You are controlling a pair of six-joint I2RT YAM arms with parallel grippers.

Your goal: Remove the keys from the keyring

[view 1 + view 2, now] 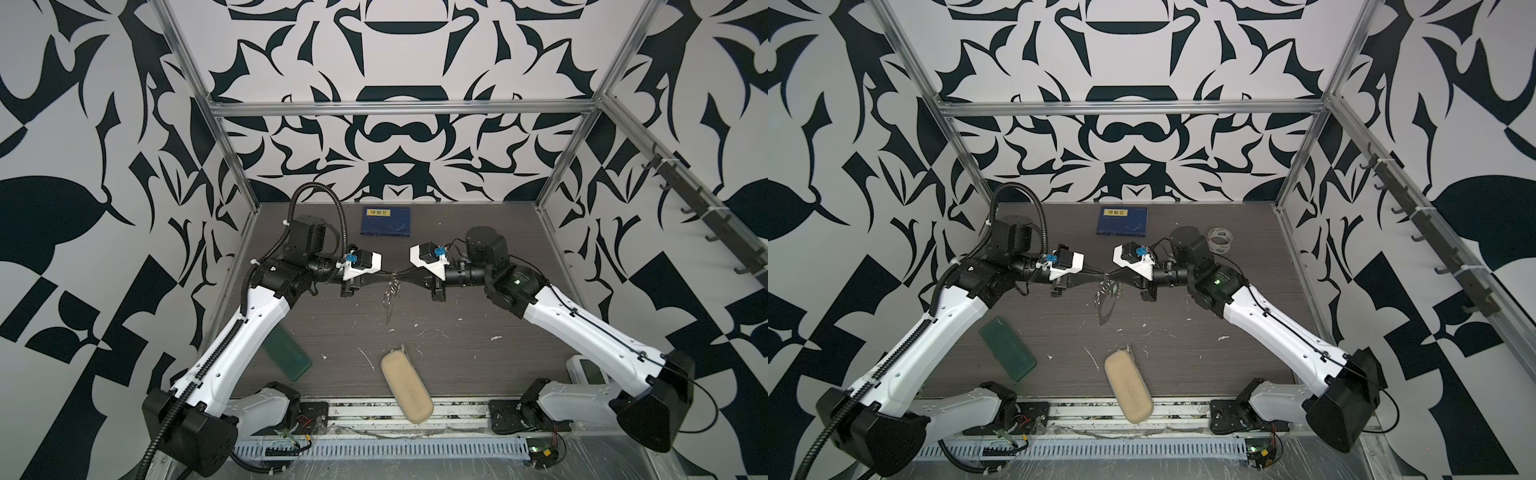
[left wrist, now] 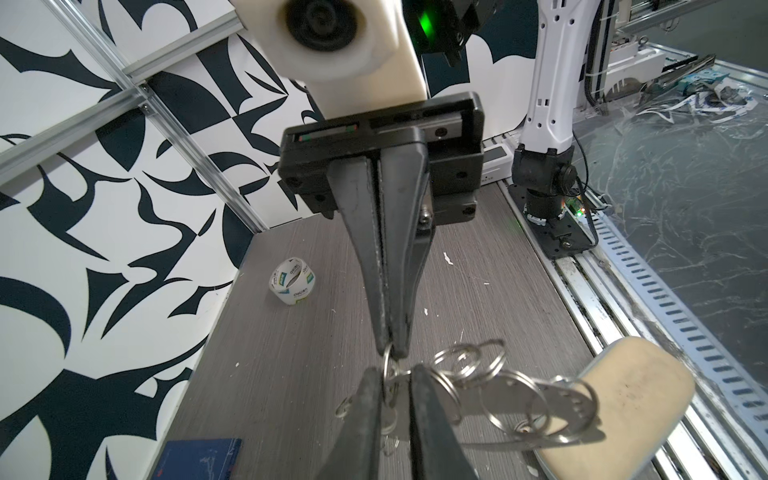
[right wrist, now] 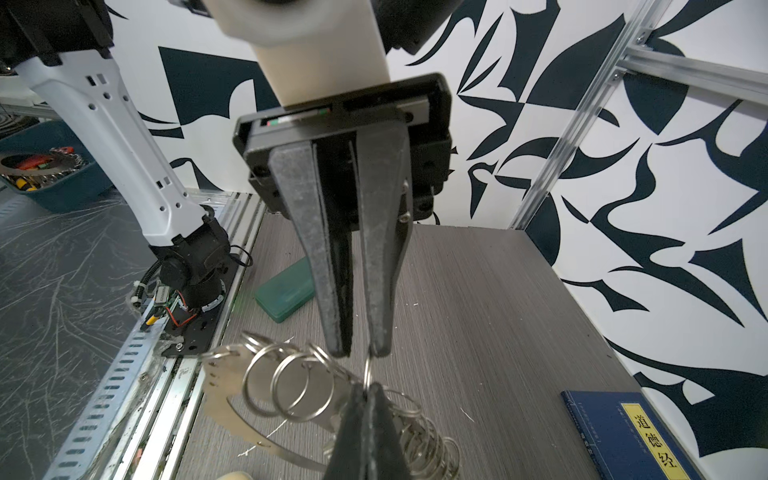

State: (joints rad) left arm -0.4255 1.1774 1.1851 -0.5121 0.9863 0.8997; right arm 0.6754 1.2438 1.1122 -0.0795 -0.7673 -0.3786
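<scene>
Beige case (image 1: 406, 386) lies frontmost; right pincer (image 2: 392, 351) clamps the keyring (image 1: 391, 289), left pincer (image 3: 359, 353) slightly apart beside it.

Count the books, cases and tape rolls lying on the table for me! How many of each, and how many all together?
Books: 1, the blue book
Cases: 2, the green case and the beige case
Tape rolls: 1, the tape roll
Total: 4

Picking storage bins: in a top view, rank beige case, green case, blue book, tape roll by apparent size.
1. Beige case and green case: about alike, unranked.
2. Then blue book.
3. Smallest: tape roll.
</scene>
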